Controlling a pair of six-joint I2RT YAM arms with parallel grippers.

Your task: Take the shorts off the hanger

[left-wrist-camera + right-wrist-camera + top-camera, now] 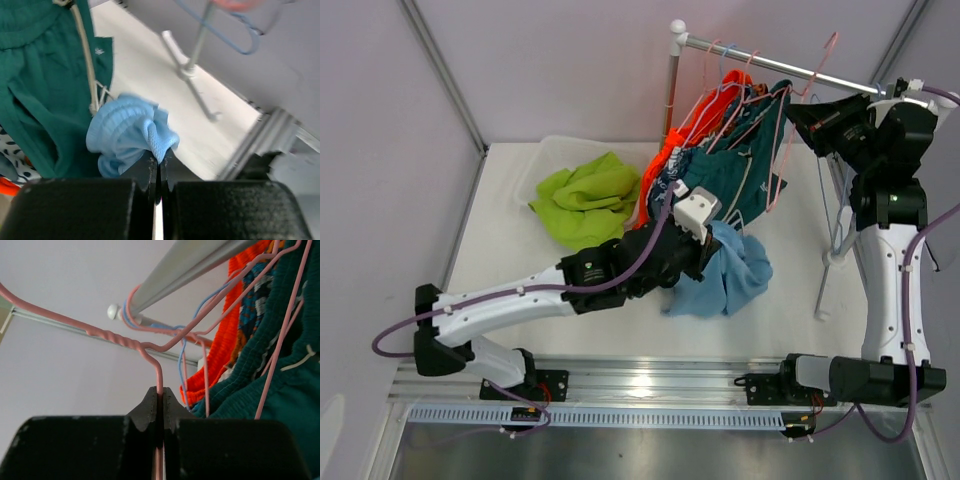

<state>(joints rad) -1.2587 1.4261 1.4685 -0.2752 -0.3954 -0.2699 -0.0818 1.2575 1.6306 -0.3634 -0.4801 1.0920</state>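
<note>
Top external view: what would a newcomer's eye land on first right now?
The left gripper pinching the light blue shorts at mid-table, the fabric bunched below the rack. Next, the right gripper shut on a pink hanger at the rail, where dark teal shorts and orange shorts hang. Lime green shorts lie loose at left.

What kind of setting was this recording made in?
Probably a lab test cell, not a home: plain walls, a white table, a metal mounting rail, and a small clothes rack hung with shorts.
</note>
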